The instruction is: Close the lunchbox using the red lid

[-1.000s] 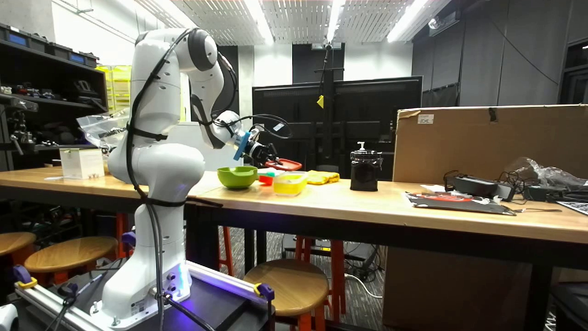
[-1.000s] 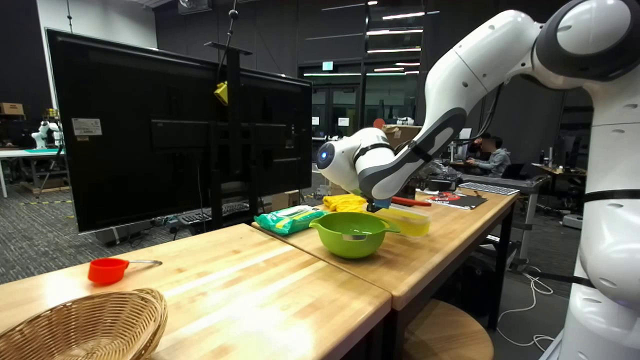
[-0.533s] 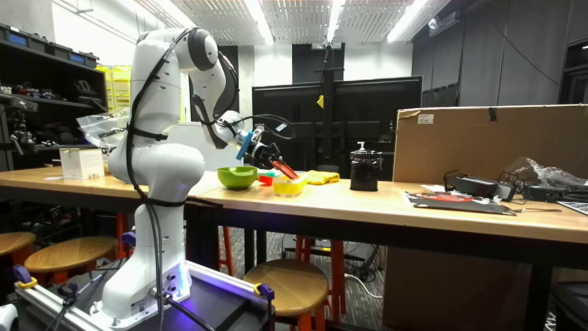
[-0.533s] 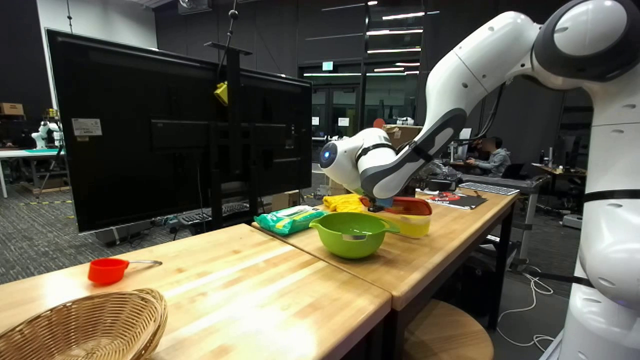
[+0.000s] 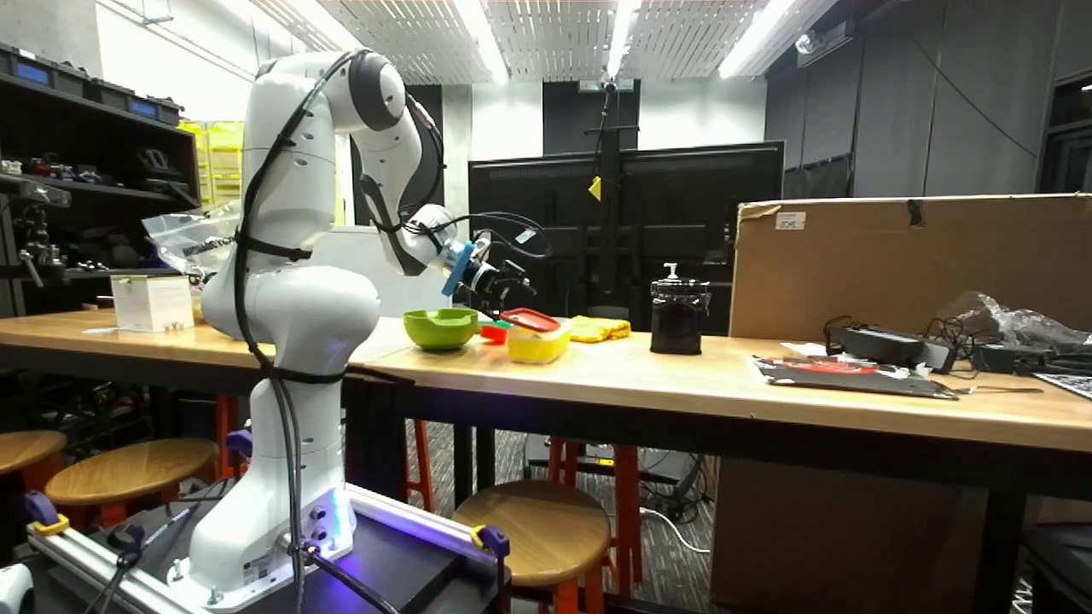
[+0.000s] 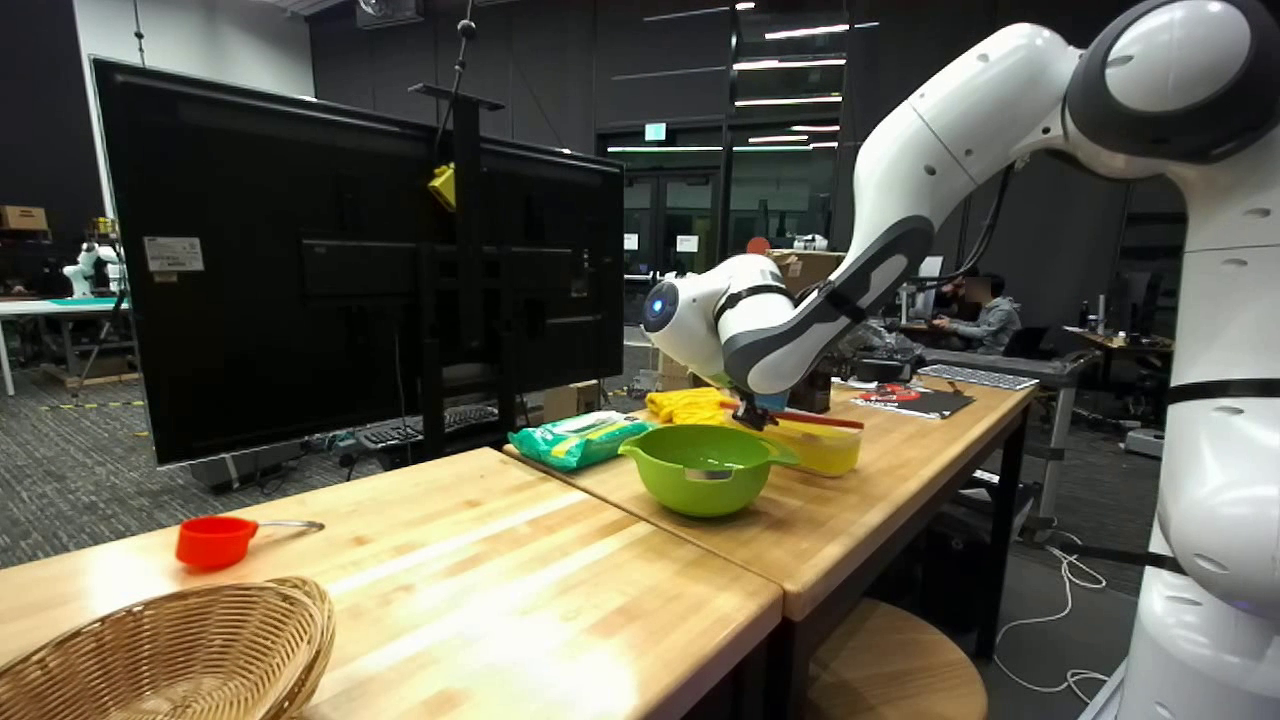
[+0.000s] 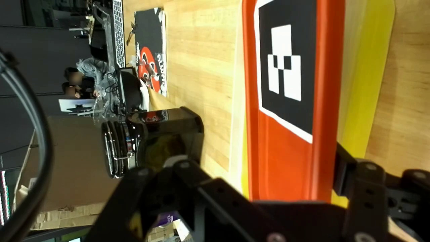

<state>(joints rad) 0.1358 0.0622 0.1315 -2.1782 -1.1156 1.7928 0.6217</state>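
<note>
One red lid, bearing a black-and-white marker, lies askew over the top of the yellow-looking lunchbox on the desk; whether any edge is seated, we cannot tell. We record the hand at the lid's near-bowl end, its fingers spread well apart; in the wrist view one finger stands close along the lid's long side, contact unclear to us. Near the lunchbox we note a green bowl, upright, and a yellow cloth; a green pack lies near the bowl. Farther along we see a dark jar. On the adjoining desk, well apart: a red cup with a metal handle, and a wicker basket.
</note>
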